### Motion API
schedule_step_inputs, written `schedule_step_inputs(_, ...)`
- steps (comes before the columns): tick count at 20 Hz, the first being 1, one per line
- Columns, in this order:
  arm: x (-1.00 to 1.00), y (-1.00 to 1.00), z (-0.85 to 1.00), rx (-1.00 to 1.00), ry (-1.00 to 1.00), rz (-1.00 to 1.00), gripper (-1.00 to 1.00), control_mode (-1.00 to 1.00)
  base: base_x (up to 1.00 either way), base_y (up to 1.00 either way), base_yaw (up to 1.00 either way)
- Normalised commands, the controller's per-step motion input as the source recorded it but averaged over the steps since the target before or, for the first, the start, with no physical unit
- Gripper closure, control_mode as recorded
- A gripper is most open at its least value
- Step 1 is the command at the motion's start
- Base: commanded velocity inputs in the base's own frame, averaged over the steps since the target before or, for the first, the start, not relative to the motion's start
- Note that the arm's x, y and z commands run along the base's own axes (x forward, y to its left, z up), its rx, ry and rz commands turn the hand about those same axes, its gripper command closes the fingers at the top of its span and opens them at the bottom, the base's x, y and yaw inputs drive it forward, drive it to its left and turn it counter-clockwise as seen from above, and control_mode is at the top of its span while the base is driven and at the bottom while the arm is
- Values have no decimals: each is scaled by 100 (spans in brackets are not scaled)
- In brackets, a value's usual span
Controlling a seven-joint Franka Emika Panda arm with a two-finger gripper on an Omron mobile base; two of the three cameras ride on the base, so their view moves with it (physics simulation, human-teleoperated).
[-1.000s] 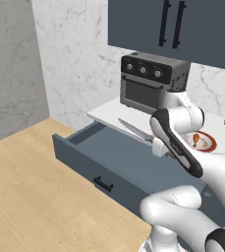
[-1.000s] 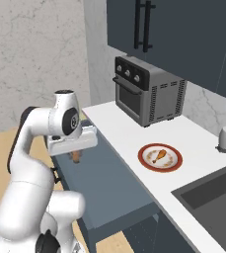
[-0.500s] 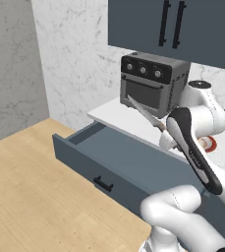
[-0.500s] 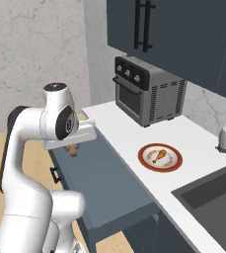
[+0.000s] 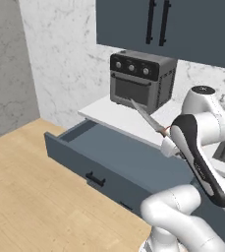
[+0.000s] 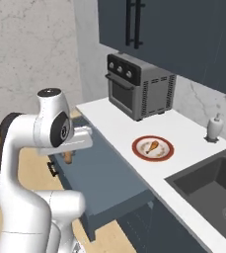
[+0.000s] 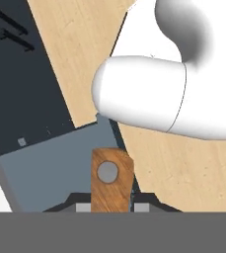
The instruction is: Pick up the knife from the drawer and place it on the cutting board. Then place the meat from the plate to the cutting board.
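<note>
My gripper (image 5: 168,141) is shut on the knife (image 5: 146,116), holding it above the open drawer (image 5: 101,153). The silver blade points up and back toward the oven. In the hand view the brown wooden handle (image 7: 111,179) with a round rivet stands between my fingertips, gripper (image 7: 112,206). From the right base view the handle end (image 6: 68,157) hangs under the gripper (image 6: 71,148) over the drawer (image 6: 100,179). The white plate (image 6: 152,148) with a red rim lies on the counter, the meat (image 6: 152,146) on it. The cutting board is out of view.
A grey toaster oven (image 6: 139,86) stands at the back of the white counter (image 6: 114,123). A sink (image 6: 214,189) and a soap dispenser (image 6: 213,128) are at the right. Dark wall cabinets (image 5: 168,27) hang above. Wooden floor (image 5: 30,197) lies in front of the drawer.
The arm has lifted the knife up from low over the drawer, and its blade now points higher toward the oven. The upper arm swung upright.
</note>
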Motion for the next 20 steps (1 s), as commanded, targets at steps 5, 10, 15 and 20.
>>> schedule_step_inputs(5, 0, 0, 0, 0, 0, 0, 100, 100, -87, -2, -65)
schedule_step_inputs(10, 0, 0, 0, 0, 0, 0, 100, 100, -68, -10, -70)
schedule_step_inputs(15, 0, 0, 0, 0, 0, 0, 100, 100, -56, -33, -67)
schedule_step_inputs(20, 0, 0, 0, 0, 0, 0, 100, 100, -49, -40, -67)
